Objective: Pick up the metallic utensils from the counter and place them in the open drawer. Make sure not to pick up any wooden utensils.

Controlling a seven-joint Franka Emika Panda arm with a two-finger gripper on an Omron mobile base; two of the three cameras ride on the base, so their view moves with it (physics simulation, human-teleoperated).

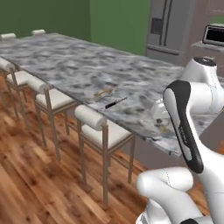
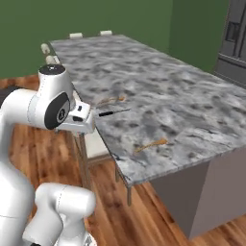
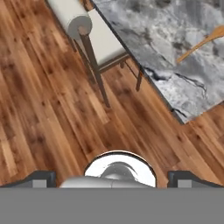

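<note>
- My hand [image 3: 111, 179] hangs over the wood-plank floor [image 3: 48, 113] beside the surface [image 2: 158, 96], fingers spread wide and holding nothing.
- Nearest on the marbled stone, by the corner, lies 1 wooden spoon [image 2: 151, 144]: orange-brown, slim, rounded bowl end. I leave it alone.
- Further along, near the stool-side edge, lies the knife [image 2: 111, 113], black handle and silver blade. I judge it light, stiff and slick, lying flat on hard stone; I would pinch across the handle.
- Just beyond it lies another thin piece [image 2: 109, 100], brownish where I can make it out, probably wooden, though it is too small to be sure.
- A padded stool [image 3: 94, 37] with a rolled back stands against the edge.
</note>
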